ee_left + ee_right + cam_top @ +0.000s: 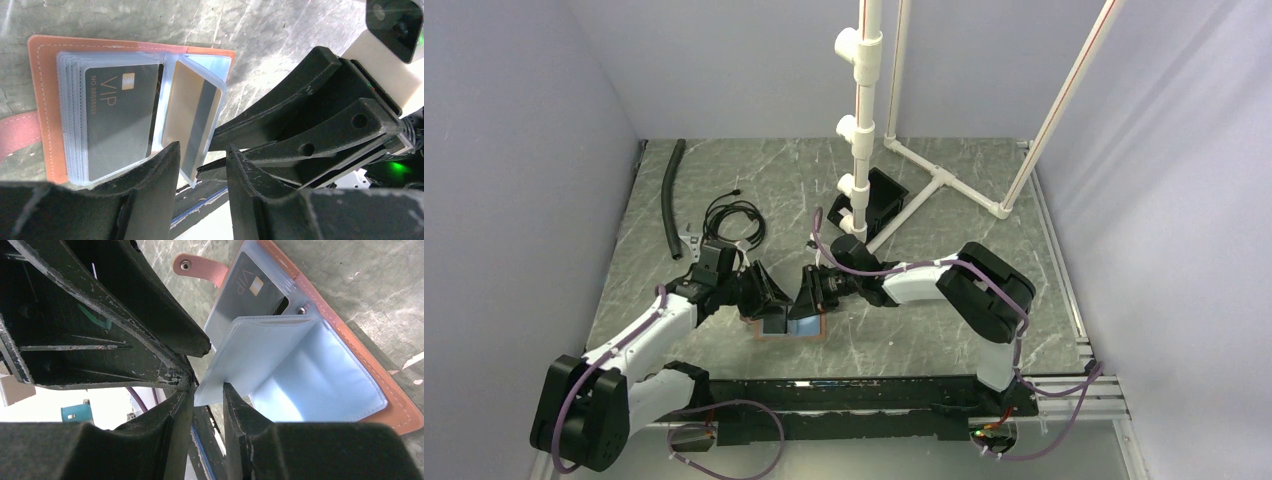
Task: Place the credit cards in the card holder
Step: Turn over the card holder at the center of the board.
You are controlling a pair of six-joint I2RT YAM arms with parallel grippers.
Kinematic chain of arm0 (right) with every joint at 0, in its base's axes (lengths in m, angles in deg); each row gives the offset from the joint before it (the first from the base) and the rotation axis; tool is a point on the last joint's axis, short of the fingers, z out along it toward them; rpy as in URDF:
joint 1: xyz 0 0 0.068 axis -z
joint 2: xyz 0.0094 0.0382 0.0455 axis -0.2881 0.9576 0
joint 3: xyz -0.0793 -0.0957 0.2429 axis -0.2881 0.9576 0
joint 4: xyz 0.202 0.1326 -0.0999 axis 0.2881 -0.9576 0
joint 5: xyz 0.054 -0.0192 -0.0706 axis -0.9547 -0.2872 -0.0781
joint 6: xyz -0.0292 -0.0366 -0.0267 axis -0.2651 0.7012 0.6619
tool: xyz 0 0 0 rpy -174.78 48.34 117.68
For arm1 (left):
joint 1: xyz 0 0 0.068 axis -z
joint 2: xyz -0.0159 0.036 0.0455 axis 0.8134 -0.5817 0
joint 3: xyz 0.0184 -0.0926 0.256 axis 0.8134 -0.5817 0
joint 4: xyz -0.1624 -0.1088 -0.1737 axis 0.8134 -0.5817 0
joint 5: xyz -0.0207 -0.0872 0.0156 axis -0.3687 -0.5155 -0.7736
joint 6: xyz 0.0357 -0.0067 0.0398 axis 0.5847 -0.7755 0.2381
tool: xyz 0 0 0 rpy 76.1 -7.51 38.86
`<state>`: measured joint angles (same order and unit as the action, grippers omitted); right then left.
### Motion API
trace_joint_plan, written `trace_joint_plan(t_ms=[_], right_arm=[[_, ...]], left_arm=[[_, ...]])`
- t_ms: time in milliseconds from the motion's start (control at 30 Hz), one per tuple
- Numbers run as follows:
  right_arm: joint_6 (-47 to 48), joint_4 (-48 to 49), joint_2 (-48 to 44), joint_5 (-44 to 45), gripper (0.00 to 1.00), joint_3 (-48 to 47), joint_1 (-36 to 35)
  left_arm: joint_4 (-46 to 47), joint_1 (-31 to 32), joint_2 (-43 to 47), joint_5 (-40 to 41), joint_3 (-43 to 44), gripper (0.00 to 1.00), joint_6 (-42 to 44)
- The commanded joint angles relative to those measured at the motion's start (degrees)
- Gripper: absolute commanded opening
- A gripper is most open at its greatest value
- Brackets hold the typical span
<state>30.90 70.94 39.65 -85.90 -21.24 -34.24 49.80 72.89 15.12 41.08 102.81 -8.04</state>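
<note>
Sleeves of the tan-brown leather bifold card holder, open on the grey table, are holding a dark VIP credit card and a gold striped credit card. Slightly parted, the left pincer and the right pincer are bracketing one raised clear leaf: slick, floppy, probably best pinched at its card-stiffened edge.

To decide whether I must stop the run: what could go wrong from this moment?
1. The left gripper and right gripper crowd the same raised sleeve; they could collide.
2. A pull on that sleeve could bend it or drag the card holder, which nothing visibly pins down.
3. The striped card might slip out if the sleeve tips.
</note>
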Motion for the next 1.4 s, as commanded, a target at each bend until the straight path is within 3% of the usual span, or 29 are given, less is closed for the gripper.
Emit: trace_joint_plan(t_ms=[0, 200, 433, 800, 1200, 1367], right_arm=[[-0.04, 3.24, 0.21, -0.34, 0.29, -1.65, -0.37], [0.02, 3.34, 0.16, -0.57, 0.18, -1.43, -0.5], [0.15, 3.12, 0.12, -0.7, 0.17, -1.37, -0.61], [4.3, -3.36, -3.56, 3.63, 0.32, -0.04, -0.61], [12.79, -11.37, -4.67, 11.18, 0.64, -3.81, -3.88], [14.92, -13.41, -5.73, 15.05, 0.73, -4.97, -5.53]], left_arm=[[0.4, -0.18, -1.04, -0.39, 1.03, 0.43, 2.36], [1.54, -0.18, -2.69, 0.2, 0.86, 0.41, 3.39], [2.8, -0.15, -4.9, 0.6, 0.69, 0.42, 3.79], [0.62, -0.15, -4.56, 2.58, 0.09, 0.36, 4.61], [1.82, -0.17, -3.98, 0.39, 0.89, 0.33, 4.48], [1.75, -0.17, -4.64, 0.14, 0.98, 0.33, 4.58]])
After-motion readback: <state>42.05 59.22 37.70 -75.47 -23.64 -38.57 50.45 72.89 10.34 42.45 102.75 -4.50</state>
